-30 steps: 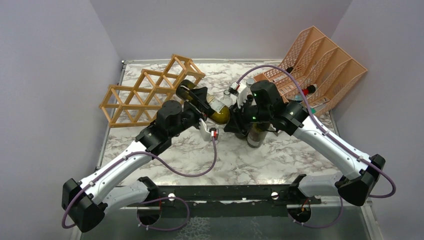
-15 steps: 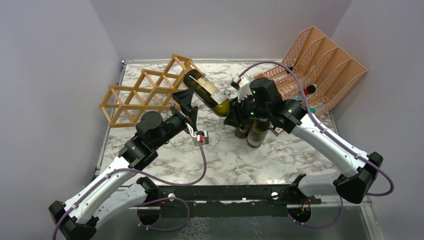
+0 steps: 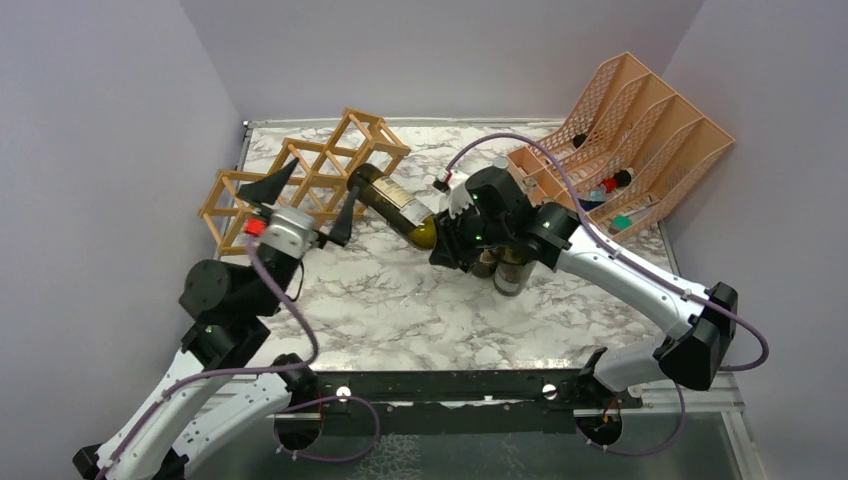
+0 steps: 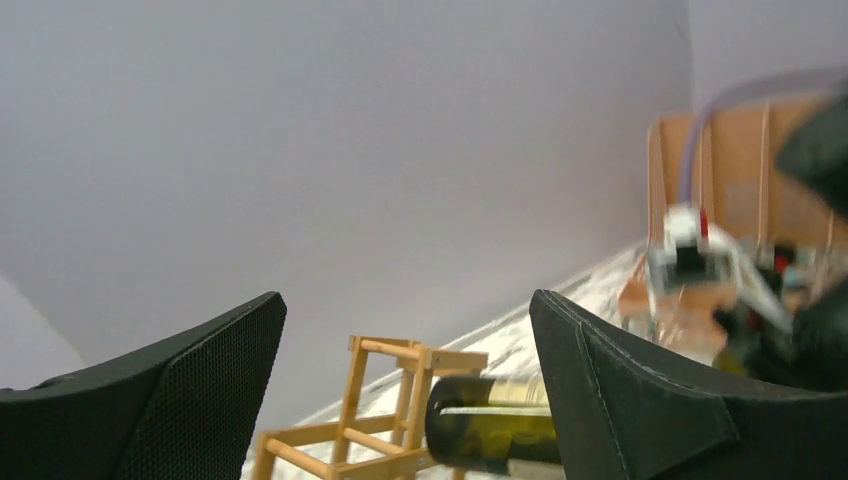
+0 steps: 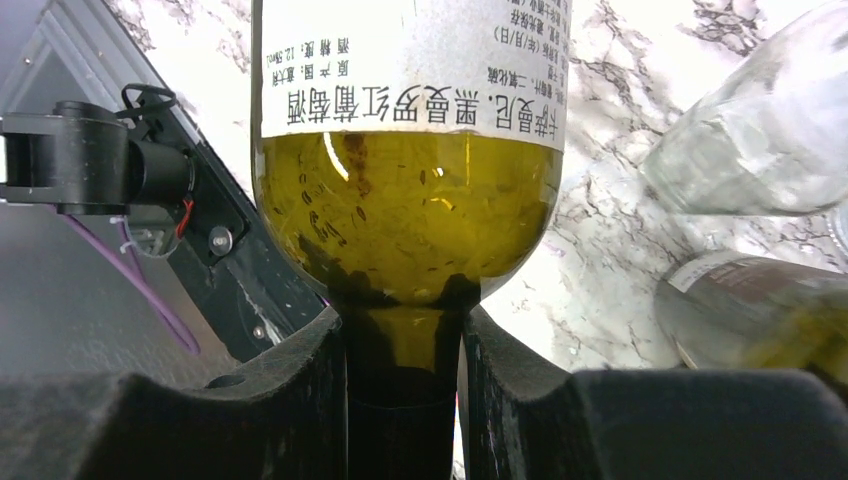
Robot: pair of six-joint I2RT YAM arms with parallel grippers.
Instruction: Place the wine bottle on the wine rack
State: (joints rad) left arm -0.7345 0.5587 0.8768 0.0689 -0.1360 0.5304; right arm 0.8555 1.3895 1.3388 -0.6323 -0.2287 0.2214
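Observation:
The olive-green wine bottle (image 3: 392, 206) with a pale label is held nearly level above the table, its base pointing at the light tan wooden wine rack (image 3: 300, 180) at the back left. My right gripper (image 3: 447, 238) is shut on the bottle's neck (image 5: 403, 350); the bottle's body fills the right wrist view (image 5: 405, 215). My left gripper (image 3: 300, 200) is open and empty, raised in front of the rack, to the left of the bottle's base. In the left wrist view the bottle's base (image 4: 480, 425) shows between the fingers beside a corner of the rack (image 4: 400, 400).
Two more bottles (image 3: 505, 268) stand just under my right arm and show in the right wrist view (image 5: 755, 310). A salmon-orange perforated file organiser (image 3: 640, 140) with small items stands at the back right. Walls close the left, back and right sides.
My left gripper stayed open and pulled back to the left and up. My right gripper carried the bottle left and lower, its base now near the rack.

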